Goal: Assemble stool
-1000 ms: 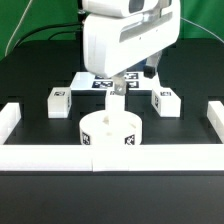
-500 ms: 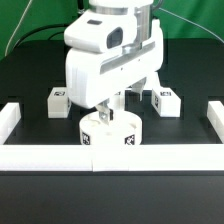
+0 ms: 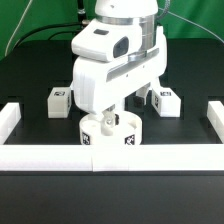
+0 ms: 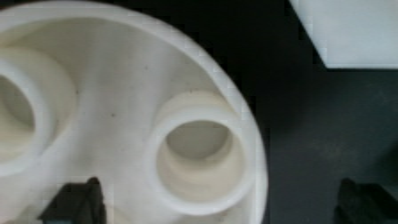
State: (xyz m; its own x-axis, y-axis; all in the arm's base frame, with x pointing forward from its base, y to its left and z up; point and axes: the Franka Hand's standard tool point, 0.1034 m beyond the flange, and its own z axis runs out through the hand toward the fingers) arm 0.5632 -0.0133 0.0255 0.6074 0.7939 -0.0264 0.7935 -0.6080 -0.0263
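Note:
The stool's round white seat (image 3: 110,134) stands near the front rail, with tags on its side wall. One small white leg block (image 3: 58,101) lies to the exterior view's left and another leg block (image 3: 165,102) to its right. My gripper (image 3: 111,120) hangs low over the seat's top, open and holding nothing. In the wrist view the seat (image 4: 125,90) fills most of the picture, with a round hole (image 4: 199,150) in it. The gripper (image 4: 228,205) has its dark fingertips (image 4: 80,200) wide apart, one over the seat and one beyond its rim.
White border rails run along the front (image 3: 110,156), the left (image 3: 10,118) and the right (image 3: 214,115) of the black table. The arm's white body hides the area behind the seat. A flat white surface (image 4: 347,30) shows in a corner of the wrist view.
The arm has come forward and down over the seat, hiding the marker board behind it. The jaws stay open. Seat and leg blocks have not moved.

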